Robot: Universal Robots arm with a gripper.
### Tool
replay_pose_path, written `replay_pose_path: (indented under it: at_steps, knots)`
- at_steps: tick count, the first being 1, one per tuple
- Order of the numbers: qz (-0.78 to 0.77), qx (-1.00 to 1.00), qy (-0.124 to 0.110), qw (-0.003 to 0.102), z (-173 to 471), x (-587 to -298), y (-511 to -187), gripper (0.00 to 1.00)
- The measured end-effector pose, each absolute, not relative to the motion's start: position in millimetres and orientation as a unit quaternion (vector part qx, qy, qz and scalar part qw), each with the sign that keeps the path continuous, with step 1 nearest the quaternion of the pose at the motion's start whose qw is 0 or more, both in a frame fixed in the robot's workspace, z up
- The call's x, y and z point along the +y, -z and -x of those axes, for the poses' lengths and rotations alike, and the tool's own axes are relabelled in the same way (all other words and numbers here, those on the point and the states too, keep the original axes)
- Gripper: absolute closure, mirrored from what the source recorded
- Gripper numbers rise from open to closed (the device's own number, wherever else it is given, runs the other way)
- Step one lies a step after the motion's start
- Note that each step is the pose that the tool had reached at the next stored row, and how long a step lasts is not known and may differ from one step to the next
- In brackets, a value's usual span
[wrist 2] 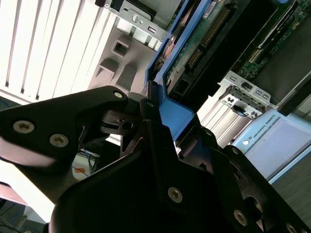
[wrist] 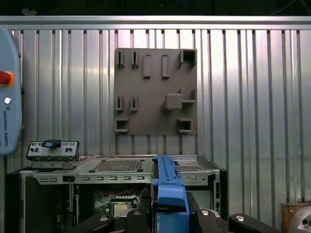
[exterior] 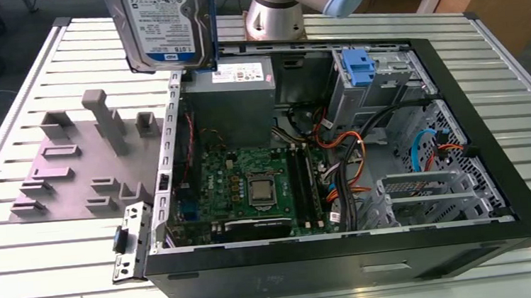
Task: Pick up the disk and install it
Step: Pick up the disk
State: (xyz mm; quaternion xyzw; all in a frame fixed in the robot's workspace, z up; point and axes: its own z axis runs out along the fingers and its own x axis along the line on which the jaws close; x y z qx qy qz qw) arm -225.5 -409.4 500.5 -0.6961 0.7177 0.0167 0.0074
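The disk (exterior: 165,25), a silver drive with a white-and-blue label and a blue bracket along its edge, hangs upright high above the back left corner of the open computer case (exterior: 351,267). In both wrist views my gripper (wrist 2: 150,104) (wrist: 167,216) is shut on the disk's blue bracket (wrist 2: 172,114) (wrist: 167,187), black fingers (wrist 2: 87,116) pressed on either side. The disk's green circuit board side (wrist 2: 204,34) faces the second wrist view. In the exterior view the disk's upper part is cut off by the picture's edge.
Inside the case lie the motherboard (exterior: 249,186), a grey power-supply box (exterior: 232,87), cables and a drive cage with a blue clip (exterior: 358,67). A grey fixture plate (exterior: 87,163) (wrist: 155,92) sits on the slatted table at the exterior view's left. The arm's base (exterior: 274,13) stands behind the case.
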Motion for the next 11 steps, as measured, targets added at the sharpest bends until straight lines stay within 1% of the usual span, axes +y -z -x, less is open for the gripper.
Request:
replay_pose_path:
  at_steps: [11]
  knots:
    - [0.696, 0.718, -0.017, 0.007, 222.2, -409.4, -500.5, 0.64]
